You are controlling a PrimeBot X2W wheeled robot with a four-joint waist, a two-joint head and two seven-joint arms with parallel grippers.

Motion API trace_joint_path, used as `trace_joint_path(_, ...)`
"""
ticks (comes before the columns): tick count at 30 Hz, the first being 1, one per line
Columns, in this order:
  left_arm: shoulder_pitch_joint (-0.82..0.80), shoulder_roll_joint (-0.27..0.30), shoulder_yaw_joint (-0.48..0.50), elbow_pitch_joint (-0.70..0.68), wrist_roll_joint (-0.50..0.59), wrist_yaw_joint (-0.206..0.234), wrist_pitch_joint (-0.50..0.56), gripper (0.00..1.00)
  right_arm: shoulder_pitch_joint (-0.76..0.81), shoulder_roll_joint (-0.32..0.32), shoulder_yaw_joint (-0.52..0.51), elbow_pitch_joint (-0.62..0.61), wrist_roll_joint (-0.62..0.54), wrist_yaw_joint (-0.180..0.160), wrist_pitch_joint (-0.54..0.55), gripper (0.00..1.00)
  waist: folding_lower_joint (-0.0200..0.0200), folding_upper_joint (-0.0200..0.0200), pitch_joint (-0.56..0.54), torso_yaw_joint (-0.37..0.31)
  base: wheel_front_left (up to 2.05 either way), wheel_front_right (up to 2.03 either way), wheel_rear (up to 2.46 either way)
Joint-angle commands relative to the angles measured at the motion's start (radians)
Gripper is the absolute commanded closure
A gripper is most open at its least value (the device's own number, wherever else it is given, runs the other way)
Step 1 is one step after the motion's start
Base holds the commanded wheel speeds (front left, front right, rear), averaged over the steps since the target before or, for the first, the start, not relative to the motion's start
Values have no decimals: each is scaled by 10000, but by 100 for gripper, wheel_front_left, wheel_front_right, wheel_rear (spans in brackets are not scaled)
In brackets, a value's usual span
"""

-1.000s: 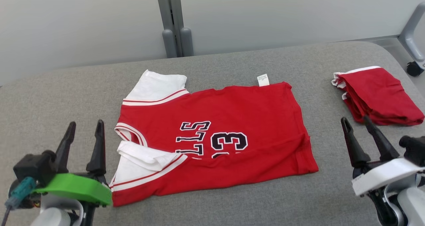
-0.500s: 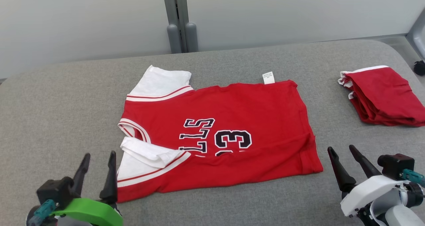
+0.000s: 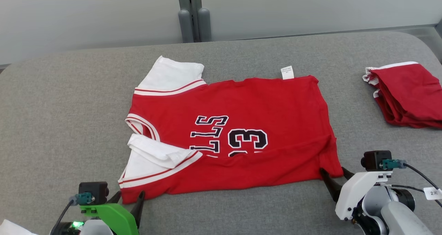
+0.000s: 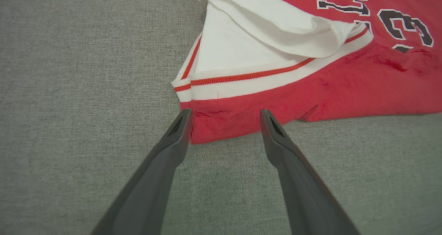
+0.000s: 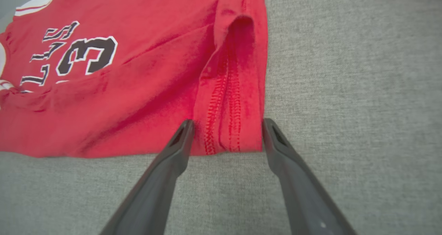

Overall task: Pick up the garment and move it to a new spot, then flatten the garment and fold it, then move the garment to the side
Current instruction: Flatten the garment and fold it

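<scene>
In the head view, the garment (image 3: 241,124), a red jersey with white sleeves and dark lettering, is seen spread out on the middle of the grey worktop (image 3: 69,107), its near long edge folded up over the lower part of the print. A white label (image 3: 287,72) sticks out at its far edge. A folded red pile (image 3: 407,93) is seen well apart, at the right edge of the worktop. The left hand (image 3: 128,197) is placed at the garment's near left corner and the right hand (image 3: 334,174) at its near right corner.

In the left wrist view, the two dark fingers are held wide apart, with the red corner below the white, red-striped sleeve band (image 4: 241,81) lying between their tips. Nothing is gripped.

In the right wrist view, the fingers are likewise spread wide, and the stitched hem corner (image 5: 228,124) of the garment is framed between the tips, with nothing clamped. Whether the tips touch the cloth cannot be told.
</scene>
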Motion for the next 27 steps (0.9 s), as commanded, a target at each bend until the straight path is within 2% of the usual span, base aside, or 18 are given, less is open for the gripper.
trace_joint_path(1, -240, 59, -30, 69, 110, 11, 68, 0, -148, 1, -15, 63, -95, 0, 70, 0, 0, -1, 92, 36, 0, 0, 0)
trace_joint_path(9, -708, -61, -172, 831, -224, -272, 733, 0, -300, 90, -131, 177, -414, -1, 369, 0, 0, -1, 342, -24, 0, 0, 0)
trace_joint_path(11, -784, -45, -177, 1025, -271, -258, 826, 0, -311, 114, -146, 192, -460, -1, 434, 5, 0, -1, 380, -65, 0, 0, 0)
trace_joint_path(13, -834, -103, -112, 1165, -355, -247, 779, 0, -307, 158, -142, 168, -455, -1, 483, 20, 0, -1, 404, -85, 0, 0, 0)
trace_joint_path(14, -852, -120, -95, 1226, -384, -252, 767, 0, -277, 174, -105, 155, -438, 0, 525, 51, 0, -1, 412, -86, 0, 0, 0)
trace_joint_path(15, -859, -143, -57, 1281, -428, -228, 746, 0, -255, 180, -84, 158, -409, 0, 543, 56, 0, -1, 414, -85, 0, 0, 0)
trace_joint_path(17, -883, -172, -35, 1459, -532, -217, 799, 0, -219, 183, -33, 179, -366, 0, 588, 73, 0, -1, 403, -80, 0, 0, 0)
trace_joint_path(18, -866, -179, -71, 1577, -565, -272, 898, 26, -201, 177, -9, 199, -345, -1, 588, 100, 0, -1, 387, -76, 0, 0, 0)
trace_joint_path(19, -868, -215, -71, 1661, -609, -313, 921, 62, -184, 175, 42, 208, -306, -1, 615, 100, 0, -1, 372, -69, 0, 0, 0)
trace_joint_path(20, -866, -228, -65, 1693, -603, -336, 917, 87, -176, 168, 63, 216, -287, 0, 609, 100, 0, -1, 359, -68, 0, 0, 0)
trace_joint_path(21, -864, -232, -71, 1768, -605, -379, 889, 100, -163, 161, 120, 208, -266, -1, 590, 100, 0, -1, 331, -69, 0, 0, 0)
trace_joint_path(27, -727, -41, 37, 1702, -689, -489, 667, 100, -89, -37, 202, 18, -152, 0, 389, 100, 0, -1, 37, -82, 0, 0, 0)
